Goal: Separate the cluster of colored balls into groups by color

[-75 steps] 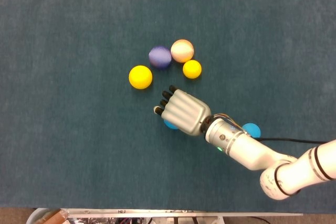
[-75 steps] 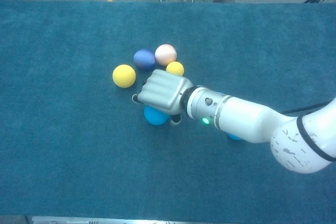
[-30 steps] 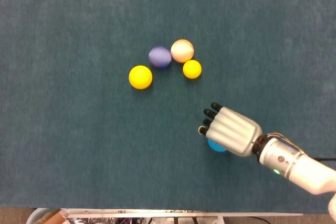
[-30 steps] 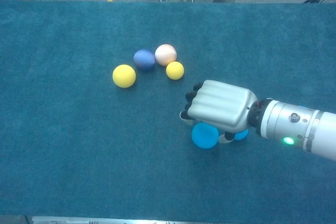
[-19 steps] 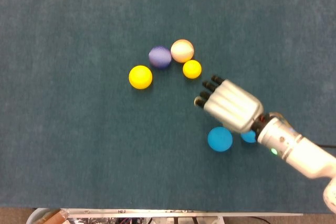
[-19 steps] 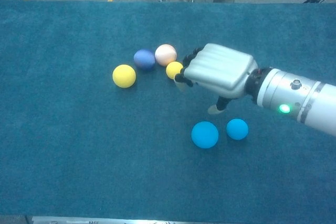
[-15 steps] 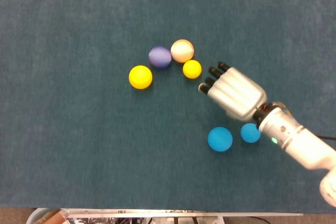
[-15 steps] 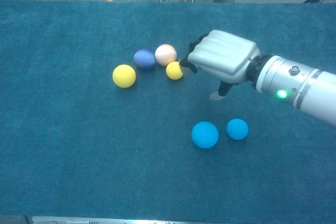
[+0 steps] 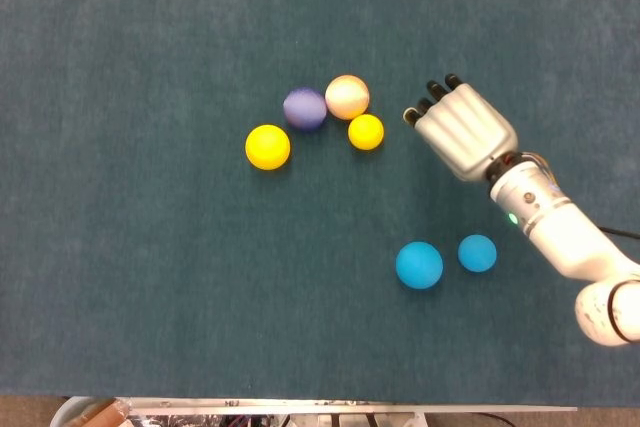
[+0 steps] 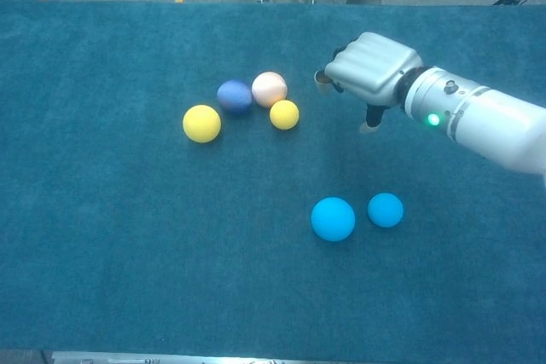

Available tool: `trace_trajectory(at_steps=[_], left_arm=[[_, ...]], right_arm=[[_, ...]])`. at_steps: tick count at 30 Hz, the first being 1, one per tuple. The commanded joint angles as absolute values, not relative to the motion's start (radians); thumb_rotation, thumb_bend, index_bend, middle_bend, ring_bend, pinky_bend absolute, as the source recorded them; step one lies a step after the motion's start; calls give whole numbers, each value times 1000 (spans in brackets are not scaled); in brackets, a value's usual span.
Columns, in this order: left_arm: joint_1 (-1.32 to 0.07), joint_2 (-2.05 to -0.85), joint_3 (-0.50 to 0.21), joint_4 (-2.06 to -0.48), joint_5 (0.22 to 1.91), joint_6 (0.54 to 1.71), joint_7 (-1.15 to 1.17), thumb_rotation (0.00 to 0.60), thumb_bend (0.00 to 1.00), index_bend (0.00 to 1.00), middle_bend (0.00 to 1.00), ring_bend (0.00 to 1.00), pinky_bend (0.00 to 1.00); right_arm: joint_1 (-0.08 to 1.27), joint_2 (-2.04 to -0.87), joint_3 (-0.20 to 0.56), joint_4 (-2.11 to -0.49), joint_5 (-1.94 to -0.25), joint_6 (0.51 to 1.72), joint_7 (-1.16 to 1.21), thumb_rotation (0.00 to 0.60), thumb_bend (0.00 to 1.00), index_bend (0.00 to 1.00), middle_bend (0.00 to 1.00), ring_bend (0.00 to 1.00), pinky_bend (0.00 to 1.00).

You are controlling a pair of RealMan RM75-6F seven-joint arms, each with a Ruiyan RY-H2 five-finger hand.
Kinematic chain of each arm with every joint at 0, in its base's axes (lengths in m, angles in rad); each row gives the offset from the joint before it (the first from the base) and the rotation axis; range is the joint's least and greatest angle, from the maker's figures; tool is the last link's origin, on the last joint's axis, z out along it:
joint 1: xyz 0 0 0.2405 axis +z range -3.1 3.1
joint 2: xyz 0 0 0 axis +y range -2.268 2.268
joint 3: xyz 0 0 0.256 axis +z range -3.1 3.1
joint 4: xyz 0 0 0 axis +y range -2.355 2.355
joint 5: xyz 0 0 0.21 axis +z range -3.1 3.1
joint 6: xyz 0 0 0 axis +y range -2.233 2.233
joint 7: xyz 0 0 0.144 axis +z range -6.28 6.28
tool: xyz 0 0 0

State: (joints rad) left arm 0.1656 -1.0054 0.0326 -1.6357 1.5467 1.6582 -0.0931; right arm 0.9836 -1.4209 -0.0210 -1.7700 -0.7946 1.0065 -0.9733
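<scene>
My right hand point(image 9: 462, 130) hovers above the blue cloth point(image 9: 150, 277), holding nothing, fingers loosely apart and pointing toward eleven o'clock. The left hand is out of view, so this one is the nearer. The remaining cluster lies at about nine o'clock from my fingertips: the small yellow ball point(image 9: 366, 132) closest, touching the peach ball point(image 9: 347, 97), with the purple ball point(image 9: 304, 109) against the peach one and the large yellow ball point(image 9: 268, 147) a little apart beyond. The two blue balls point(image 9: 419, 265) point(image 9: 477, 253) sit together at six o'clock. I judge the small yellow ball comes next, pushed toward its larger twin.
</scene>
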Motion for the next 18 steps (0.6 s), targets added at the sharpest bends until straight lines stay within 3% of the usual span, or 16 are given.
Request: trace_trajectory(at_steps=[1,6,18], left_arm=[[164,-1004,32,-1638,1547,1658,-92,600,337,275,268,237,204],[163,-1001,32,-1643,1545,1655,-88,600,337,274,268,237,204],[163,-999,32,-1647,1535,1650,-86,600,336,274,268,237,204]], right_arm=[[1006,-1433,-12,-1755,-743,980,-991,600,51,279,350,180,251],[1050,-1440,-2,-1749,-629,948,-1022,600,50,260,290,145,229],[1132,-1523,-2,-1640,-507,925,-1059,600,50,260,285,138,228]])
